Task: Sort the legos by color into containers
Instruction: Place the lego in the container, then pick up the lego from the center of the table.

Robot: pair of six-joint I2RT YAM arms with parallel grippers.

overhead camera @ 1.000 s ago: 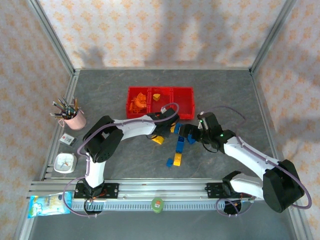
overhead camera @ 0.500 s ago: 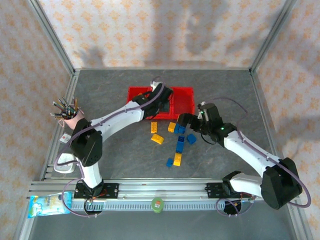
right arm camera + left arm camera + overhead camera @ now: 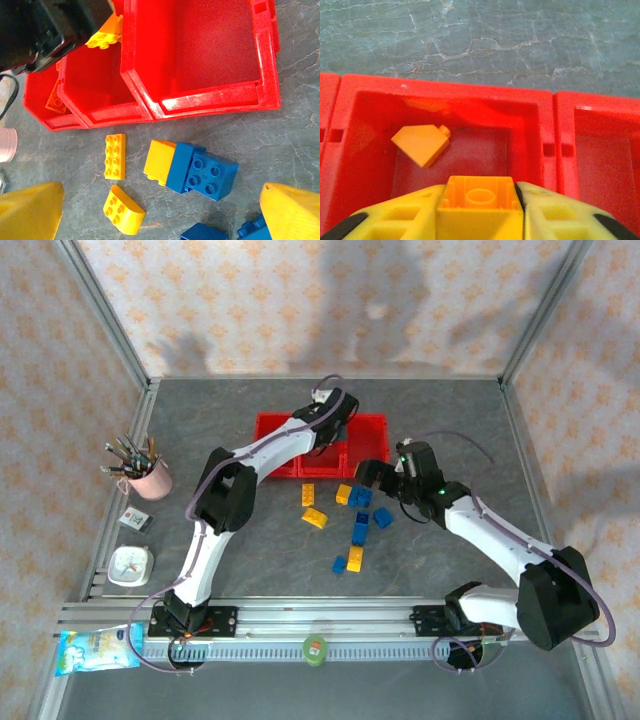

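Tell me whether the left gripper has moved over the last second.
Yes. The left gripper, holding a yellow lego, went from in front of the containers to above their middle bin.

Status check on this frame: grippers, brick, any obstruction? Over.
Left gripper clamps yellow brick above middle bin, one yellow sloped brick inside. Right gripper open over loose blue brick. Nothing blocks the drop.
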